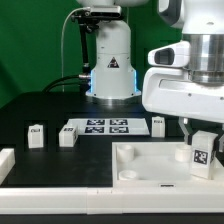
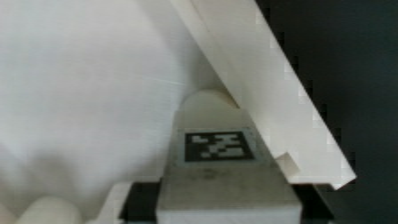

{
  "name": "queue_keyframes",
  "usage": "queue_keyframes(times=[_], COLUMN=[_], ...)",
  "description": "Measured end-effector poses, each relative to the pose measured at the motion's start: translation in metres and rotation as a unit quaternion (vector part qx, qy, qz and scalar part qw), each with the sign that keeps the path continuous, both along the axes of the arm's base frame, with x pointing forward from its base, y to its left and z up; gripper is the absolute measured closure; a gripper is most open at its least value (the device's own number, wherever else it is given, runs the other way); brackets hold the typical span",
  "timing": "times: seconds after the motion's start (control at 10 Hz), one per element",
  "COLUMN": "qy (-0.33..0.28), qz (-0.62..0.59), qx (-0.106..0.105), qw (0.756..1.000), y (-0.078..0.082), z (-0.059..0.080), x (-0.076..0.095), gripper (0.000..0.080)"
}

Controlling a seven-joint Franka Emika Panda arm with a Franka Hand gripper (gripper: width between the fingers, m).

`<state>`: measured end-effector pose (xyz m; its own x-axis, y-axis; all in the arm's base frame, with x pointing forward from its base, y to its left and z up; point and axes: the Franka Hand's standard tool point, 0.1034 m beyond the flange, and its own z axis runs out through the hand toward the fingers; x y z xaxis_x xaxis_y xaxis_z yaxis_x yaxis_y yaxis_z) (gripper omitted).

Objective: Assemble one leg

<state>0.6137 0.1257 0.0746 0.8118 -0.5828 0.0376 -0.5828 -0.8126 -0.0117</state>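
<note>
My gripper [image 1: 201, 133] is shut on a leg [image 1: 201, 153], a small white block with a black-and-white tag on its face. It holds the leg upright at the corner of the large white square panel [image 1: 140, 172] on the exterior view's right. Whether the leg's lower end touches the panel does not show. In the wrist view the leg [image 2: 217, 150] sits between the black pads [image 2: 143, 205] of my gripper [image 2: 221, 205], with the panel's surface [image 2: 89, 80] and its raised rim [image 2: 267, 90] beyond it.
Three more legs lie on the dark table: two on the exterior view's left [image 1: 36, 136] [image 1: 68, 135] and one by the marker board's right end [image 1: 158, 124]. The marker board [image 1: 100, 127] lies mid-table. The robot base [image 1: 110, 70] stands behind.
</note>
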Motion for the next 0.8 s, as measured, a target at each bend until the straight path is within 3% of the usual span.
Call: queue_keyframes(times=[0.2, 0.6, 0.8], qy=[-0.005, -0.005, -0.004], qz=[-0.12, -0.275, -0.253], qx=[-0.007, 0.007, 0.007], qw=[0.993, 0.961, 0.967], y=[0.0019, 0.001, 0.0014], z=[-0.0002, -0.0005, -0.0006], x=[-0.0001, 0.0004, 0.0003], gripper=[0.0509, 0.0508, 0.0262])
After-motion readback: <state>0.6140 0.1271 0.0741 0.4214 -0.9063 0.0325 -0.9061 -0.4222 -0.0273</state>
